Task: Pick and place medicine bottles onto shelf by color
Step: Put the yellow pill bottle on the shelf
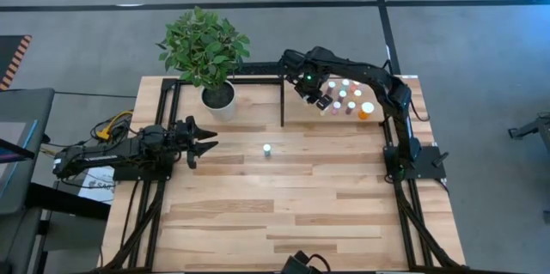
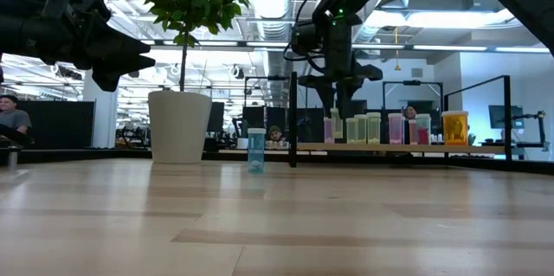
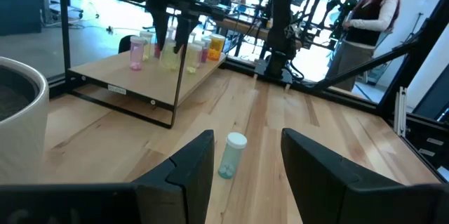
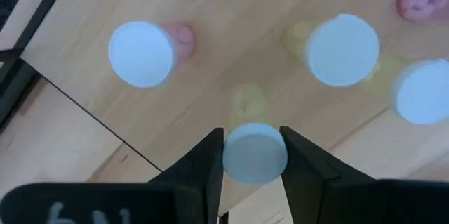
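Observation:
The shelf (image 1: 296, 112), a light-wood board in black bars, lies at the table's far right. On it stand several medicine bottles (image 1: 351, 99) with white caps and pink, yellow-green and orange bodies. My right gripper (image 4: 251, 134) points down over the shelf's near-left part, shut on a yellow-green bottle (image 4: 245, 102). One bluish bottle (image 1: 267, 149) stands alone on its base at the table's middle. My left gripper (image 3: 247, 137) waits open at the table's left, level, facing that bottle from a distance. My right gripper pinches the round white cap (image 4: 254, 156) of the yellow-green bottle between its two fingers, one on each side. The fingers come from above, pointing down. The bottle stays upright below them near the shelf's black edge bar; whether its base rests on the board I cannot tell.
A white pot (image 1: 218, 98) with a leafy plant stands at the far left of the shelf. A black upright bar (image 1: 283, 102) marks the shelf's left end. Bare plank tabletop (image 1: 292, 214) stretches toward the near edge. A person (image 3: 365, 20) stands beyond the table.

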You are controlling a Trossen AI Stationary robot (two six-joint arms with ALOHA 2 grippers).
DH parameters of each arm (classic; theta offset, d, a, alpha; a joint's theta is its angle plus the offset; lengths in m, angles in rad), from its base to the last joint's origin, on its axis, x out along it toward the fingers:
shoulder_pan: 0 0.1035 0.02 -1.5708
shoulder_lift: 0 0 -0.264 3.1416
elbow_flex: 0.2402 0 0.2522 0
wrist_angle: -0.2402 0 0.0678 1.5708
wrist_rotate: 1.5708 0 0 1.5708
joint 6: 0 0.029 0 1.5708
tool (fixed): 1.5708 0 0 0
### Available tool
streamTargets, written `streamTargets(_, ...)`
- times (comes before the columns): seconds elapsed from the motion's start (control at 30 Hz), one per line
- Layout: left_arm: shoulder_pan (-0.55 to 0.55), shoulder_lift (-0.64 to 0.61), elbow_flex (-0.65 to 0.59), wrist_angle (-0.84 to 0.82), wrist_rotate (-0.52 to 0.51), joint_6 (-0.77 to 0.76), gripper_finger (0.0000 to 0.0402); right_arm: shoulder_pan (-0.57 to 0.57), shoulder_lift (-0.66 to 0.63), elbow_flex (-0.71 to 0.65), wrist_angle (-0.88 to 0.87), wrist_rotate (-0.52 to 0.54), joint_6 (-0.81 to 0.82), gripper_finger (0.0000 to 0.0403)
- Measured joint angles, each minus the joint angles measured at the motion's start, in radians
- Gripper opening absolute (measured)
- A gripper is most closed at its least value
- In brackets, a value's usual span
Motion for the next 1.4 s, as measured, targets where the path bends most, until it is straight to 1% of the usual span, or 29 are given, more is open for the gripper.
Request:
streamTargets(0.33,0.000,0.000,0.000,0.000,0.000,0.000,0.0153,-0.005,0.000,0.000,0.015,-0.001,0.005,0.0135)
streamTargets(0.4,0.000,0.000,0.000,0.000,0.000,0.000,0.0153,-0.001,0.000,0.000,0.007,-0.002,0.030,0.0137)
streamTargets(0.57,0.000,0.000,0.000,0.000,0.000,0.000,0.0153,0.005,0.000,0.000,0.009,-0.001,0.077,0.0155)
streamTargets(0.83,0.000,0.000,0.000,0.000,0.000,0.000,0.0153,0.006,0.000,0.000,0.023,-0.001,0.081,0.0183)
streamTargets(1.4,0.000,0.000,0.000,0.000,0.000,0.000,0.0153,0.016,0.000,0.000,-0.010,0.004,0.068,0.0182)
